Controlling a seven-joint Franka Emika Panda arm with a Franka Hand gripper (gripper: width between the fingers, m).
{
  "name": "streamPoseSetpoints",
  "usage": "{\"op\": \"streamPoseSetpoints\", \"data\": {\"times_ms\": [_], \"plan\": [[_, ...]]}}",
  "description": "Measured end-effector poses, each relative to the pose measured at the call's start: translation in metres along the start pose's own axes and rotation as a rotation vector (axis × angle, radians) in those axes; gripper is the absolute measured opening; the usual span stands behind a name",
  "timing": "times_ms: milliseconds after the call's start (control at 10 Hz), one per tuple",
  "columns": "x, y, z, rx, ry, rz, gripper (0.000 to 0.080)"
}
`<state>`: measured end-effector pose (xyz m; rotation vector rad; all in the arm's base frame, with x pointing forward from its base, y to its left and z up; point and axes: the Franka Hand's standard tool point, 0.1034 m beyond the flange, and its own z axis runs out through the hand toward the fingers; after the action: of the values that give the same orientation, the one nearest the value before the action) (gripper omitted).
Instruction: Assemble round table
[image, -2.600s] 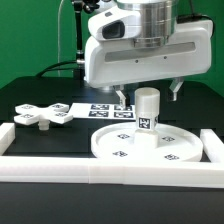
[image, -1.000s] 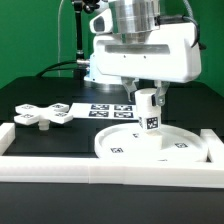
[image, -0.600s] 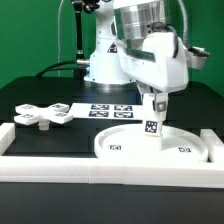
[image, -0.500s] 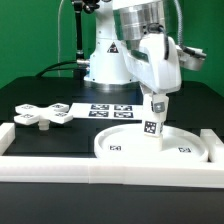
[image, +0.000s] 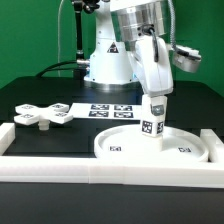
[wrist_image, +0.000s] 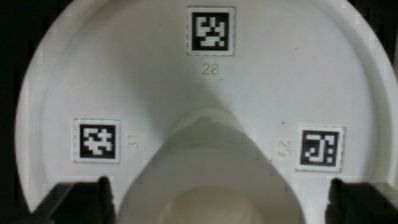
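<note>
The large white rimmed disc (image: 115, 148) lies flat at the exterior view's right. The short white post (image: 153, 128) stands upright near its centre, a tag on its side. My gripper (image: 157, 103) comes down from above and is opening around the post's top, with the wrist turned. In the wrist view the post (wrist_image: 222, 165) sits between my dark fingers (wrist_image: 80, 203), my gripper (wrist_image: 217, 208) is at the frame's edge, and the tagged disc (wrist_image: 205, 90) is beyond. The lobed cross-shaped piece (image: 42, 114) lies flat at the exterior view's left, apart from the gripper.
The marker board (image: 110, 111) lies flat behind the disc. White border rails run along the front (image: 60, 168) and the exterior view's left side (image: 5, 135). The black mat (image: 60, 140) lies between the cross piece and the disc.
The gripper came down from above the post and closed on it. Then the wrist turned, and the post's tag shifted round with it.
</note>
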<state>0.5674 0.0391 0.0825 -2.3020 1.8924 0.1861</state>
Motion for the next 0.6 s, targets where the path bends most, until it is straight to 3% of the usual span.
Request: {"op": "streamPoseSetpoints", "data": {"times_ms": [200,600], "plan": [[-0.0026,-0.0033,-0.0031,-0.014,0.005,-0.163,0.0645],[-0.002,-0.0029,-0.002,-0.014,0.002,-0.446,0.0649]]}}
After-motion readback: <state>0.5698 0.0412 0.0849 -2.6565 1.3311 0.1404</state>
